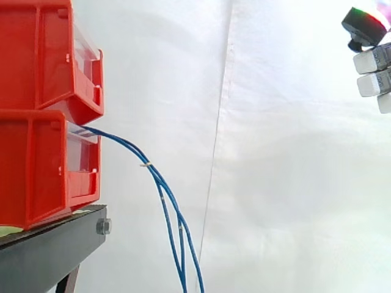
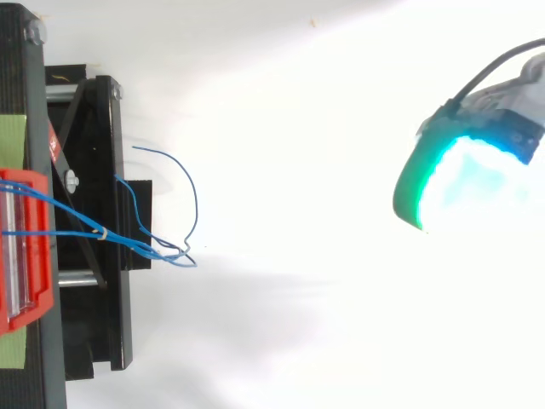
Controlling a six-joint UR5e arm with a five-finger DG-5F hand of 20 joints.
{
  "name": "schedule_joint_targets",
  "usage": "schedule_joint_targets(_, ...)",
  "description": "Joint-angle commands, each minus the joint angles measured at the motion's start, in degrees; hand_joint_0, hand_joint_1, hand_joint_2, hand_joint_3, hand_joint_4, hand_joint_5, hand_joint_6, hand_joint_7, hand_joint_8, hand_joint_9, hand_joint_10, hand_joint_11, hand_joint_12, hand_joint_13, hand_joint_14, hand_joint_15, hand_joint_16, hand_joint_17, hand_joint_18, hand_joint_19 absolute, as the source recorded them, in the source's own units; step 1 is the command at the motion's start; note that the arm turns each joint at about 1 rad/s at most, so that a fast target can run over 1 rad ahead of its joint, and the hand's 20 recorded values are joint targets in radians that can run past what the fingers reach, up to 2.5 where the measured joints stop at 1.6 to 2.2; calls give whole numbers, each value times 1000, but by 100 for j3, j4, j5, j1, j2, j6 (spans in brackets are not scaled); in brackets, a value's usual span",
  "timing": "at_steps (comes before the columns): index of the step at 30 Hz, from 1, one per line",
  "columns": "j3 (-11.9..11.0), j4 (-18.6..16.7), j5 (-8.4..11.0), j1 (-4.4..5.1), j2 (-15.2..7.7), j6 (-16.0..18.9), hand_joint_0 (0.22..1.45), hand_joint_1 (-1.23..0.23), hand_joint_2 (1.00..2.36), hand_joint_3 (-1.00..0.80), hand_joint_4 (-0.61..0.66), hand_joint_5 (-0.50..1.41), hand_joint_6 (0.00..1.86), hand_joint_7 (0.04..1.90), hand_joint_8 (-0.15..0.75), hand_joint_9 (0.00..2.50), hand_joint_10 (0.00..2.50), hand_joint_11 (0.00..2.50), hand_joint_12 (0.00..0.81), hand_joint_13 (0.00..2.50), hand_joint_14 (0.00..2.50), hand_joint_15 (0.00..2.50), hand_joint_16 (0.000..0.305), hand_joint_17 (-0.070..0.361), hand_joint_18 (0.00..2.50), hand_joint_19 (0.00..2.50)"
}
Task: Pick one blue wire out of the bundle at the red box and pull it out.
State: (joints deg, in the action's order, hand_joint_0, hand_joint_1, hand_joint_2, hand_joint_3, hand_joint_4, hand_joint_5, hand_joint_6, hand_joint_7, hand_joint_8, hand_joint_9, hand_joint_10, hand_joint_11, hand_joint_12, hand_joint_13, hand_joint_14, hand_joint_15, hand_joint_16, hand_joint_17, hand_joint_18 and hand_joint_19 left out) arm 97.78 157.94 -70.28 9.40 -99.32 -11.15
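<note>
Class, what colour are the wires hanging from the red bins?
Blue; the wires show best in the side view.

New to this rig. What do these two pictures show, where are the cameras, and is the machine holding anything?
A robot arm ends in a glowing hand, seen at the side view's upper right, far from everything and touching nothing. One camera looks level from the side, the other straight down, where the hand glows at the right. Two stacked red bins sit on a black stand before a white curtain. A bundle of blue wires hangs out of the lower bin, untouched.
</note>
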Motion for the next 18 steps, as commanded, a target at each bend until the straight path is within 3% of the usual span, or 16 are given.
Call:
schedule_joint_targets(1, -66, -88, 23, 10, -166, -1, 478, -583, 1000, -500, 350, -182, 502, 783, 345, 675, 4, 192, 420, 454, 4, 167, 55, 123, 358, 332)
schedule_joint_targets(2, -110, -123, 41, 18, -245, 8, 479, -582, 1000, -500, 351, -182, 502, 786, 345, 675, 4, 192, 419, 454, 4, 167, 54, 123, 359, 332)
schedule_joint_targets(3, -250, -123, 58, 18, -465, 16, 479, -582, 1000, -500, 351, -181, 502, 786, 343, 677, 4, 194, 419, 454, 5, 167, 54, 122, 359, 331)
schedule_joint_targets(12, -1077, -27, 23, 18, -1318, 69, 482, -578, 1000, -500, 354, -179, 502, 791, 347, 692, 4, 215, 420, 468, 5, 181, 54, 121, 376, 345)
schedule_joint_targets(18, -1094, -62, 58, 45, -1335, -10, 482, -577, 1000, -500, 358, -178, 502, 796, 347, 699, 5, 217, 420, 474, 5, 182, 54, 121, 379, 346)
